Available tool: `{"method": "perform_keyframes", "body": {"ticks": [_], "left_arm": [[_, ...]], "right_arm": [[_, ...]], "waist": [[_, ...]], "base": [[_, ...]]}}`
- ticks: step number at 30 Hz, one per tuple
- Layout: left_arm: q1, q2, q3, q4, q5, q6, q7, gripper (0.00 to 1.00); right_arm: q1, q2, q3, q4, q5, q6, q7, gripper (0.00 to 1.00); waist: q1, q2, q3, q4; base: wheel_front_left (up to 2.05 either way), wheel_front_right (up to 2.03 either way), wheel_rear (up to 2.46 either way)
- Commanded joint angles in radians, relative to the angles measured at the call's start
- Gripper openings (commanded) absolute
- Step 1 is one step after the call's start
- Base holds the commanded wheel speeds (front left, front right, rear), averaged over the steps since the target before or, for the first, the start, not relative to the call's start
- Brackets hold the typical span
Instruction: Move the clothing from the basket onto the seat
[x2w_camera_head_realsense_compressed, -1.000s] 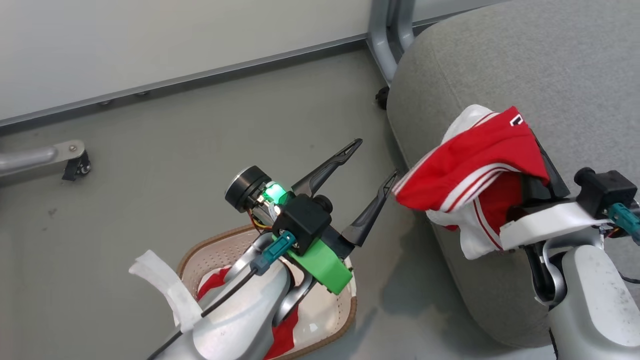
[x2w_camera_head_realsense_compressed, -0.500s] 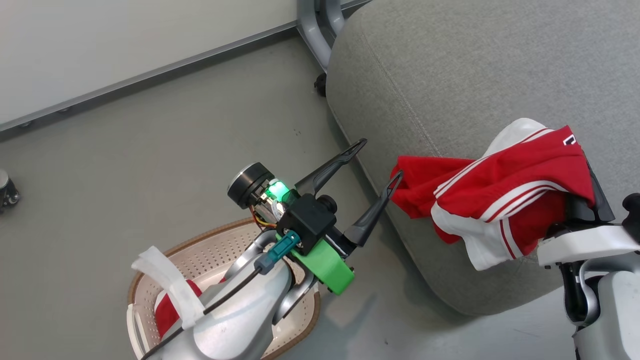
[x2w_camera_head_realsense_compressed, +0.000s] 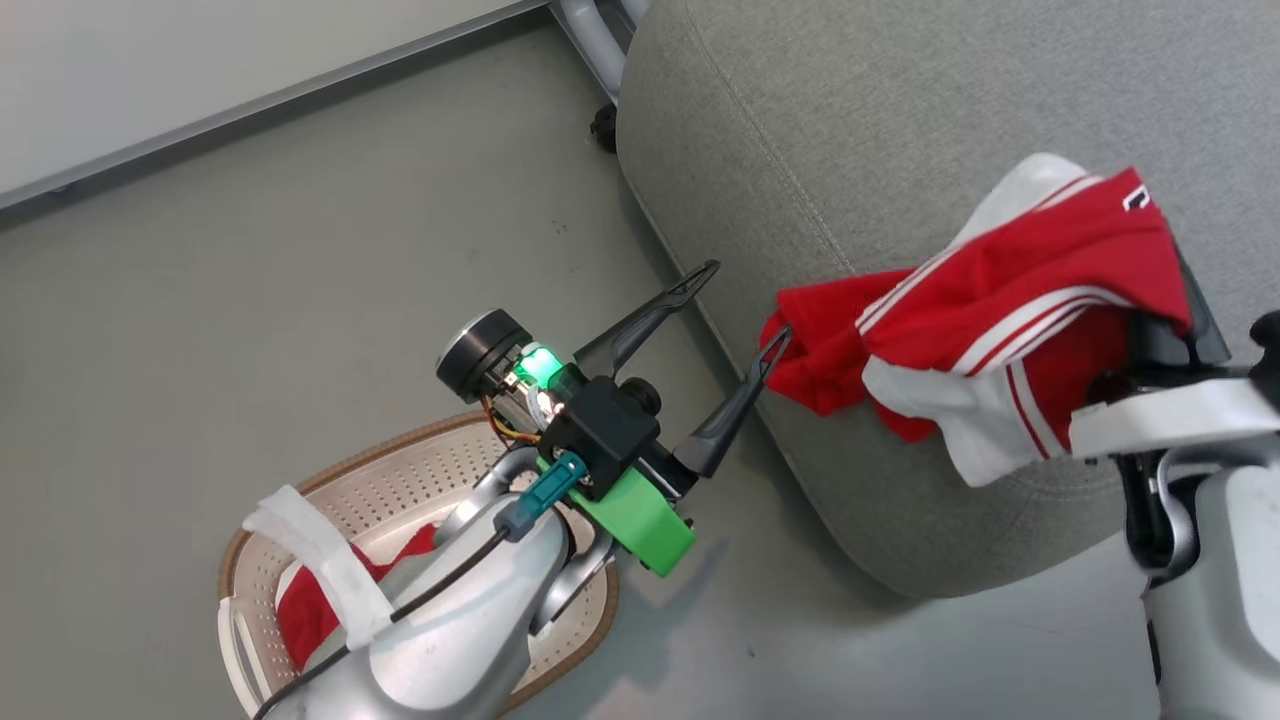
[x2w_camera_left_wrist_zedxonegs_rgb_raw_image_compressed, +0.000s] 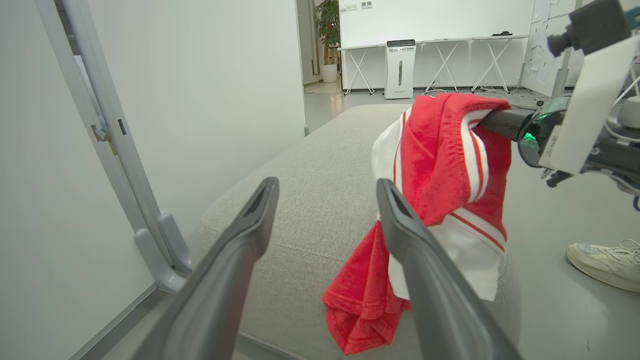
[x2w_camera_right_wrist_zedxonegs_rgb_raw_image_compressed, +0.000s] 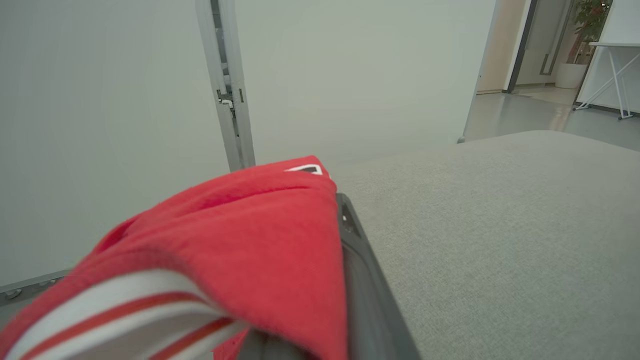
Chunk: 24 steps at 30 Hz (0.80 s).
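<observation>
My right gripper (x2w_camera_head_realsense_compressed: 1165, 262) is shut on a red garment (x2w_camera_head_realsense_compressed: 1000, 310) with white panels and stripes. The cloth drapes over its fingers and hangs just above the near corner of the light-grey seat (x2w_camera_head_realsense_compressed: 900, 150). My left gripper (x2w_camera_head_realsense_compressed: 738, 310) stands open and empty beside the seat's edge, its right fingertip close to the garment's hanging red end (x2w_camera_left_wrist_zedxonegs_rgb_raw_image_compressed: 440, 165). Behind the left arm, the cream basket (x2w_camera_head_realsense_compressed: 400, 480) sits on the floor with a second red garment (x2w_camera_head_realsense_compressed: 300, 620) inside, partly hidden. In the right wrist view the garment (x2w_camera_right_wrist_zedxonegs_rgb_raw_image_compressed: 240, 225) covers all but one finger (x2w_camera_right_wrist_zedxonegs_rgb_raw_image_compressed: 360, 270).
A grey metal frame leg (x2w_camera_head_realsense_compressed: 590, 30) with a caster stands at the seat's far corner, and a white wall panel runs along the back. A person's white shoe (x2w_camera_left_wrist_zedxonegs_rgb_raw_image_compressed: 605, 257) rests on the floor beside the seat. Bare grey floor (x2w_camera_head_realsense_compressed: 300, 250) lies to the left.
The camera has turned, shifting the whole view left. My right gripper has carried the garment further in over the seat. The left gripper stays open.
</observation>
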Motion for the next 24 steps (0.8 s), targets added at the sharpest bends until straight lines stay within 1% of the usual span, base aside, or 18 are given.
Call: {"method": "perform_keyframes", "body": {"ticks": [1,7,13,20,24], "left_arm": [[-0.022,0.013,0.008,-0.008,0.006,0.008,0.001,1.0],[-0.06,0.039,0.016,-0.039,0.027,0.015,0.006,1.0],[-0.103,0.063,0.023,-0.067,0.044,0.019,0.018,1.0],[-0.139,0.08,0.024,-0.091,0.056,0.023,0.025,1.0],[-0.153,0.084,0.018,-0.103,0.062,0.023,0.027,1.0]], "right_arm": [[-0.047,-0.012,0.002,-0.008,-0.001,-0.001,-0.003,0.0],[-0.248,-0.069,-0.017,0.003,-0.016,-0.001,-0.003,0.0],[-0.473,-0.144,-0.078,0.04,-0.024,-0.001,-0.003,0.0],[-0.716,-0.255,-0.14,0.137,-0.04,-0.001,-0.003,0.0],[-0.824,-0.298,-0.146,0.203,-0.049,-0.001,-0.003,0.0]], "waist": [[0.0,0.0089,0.035,0.008],[0.0,0.0089,0.141,0.028],[0.0,0.0089,0.25,0.051],[0.0,0.0089,0.344,0.079],[0.0,0.0089,0.387,0.088]], "base": [[0.0,0.0,0.0],[0.0,0.0,0.0],[0.0,0.0,0.0],[0.0,0.0,0.0],[0.0,0.0,0.0]]}}
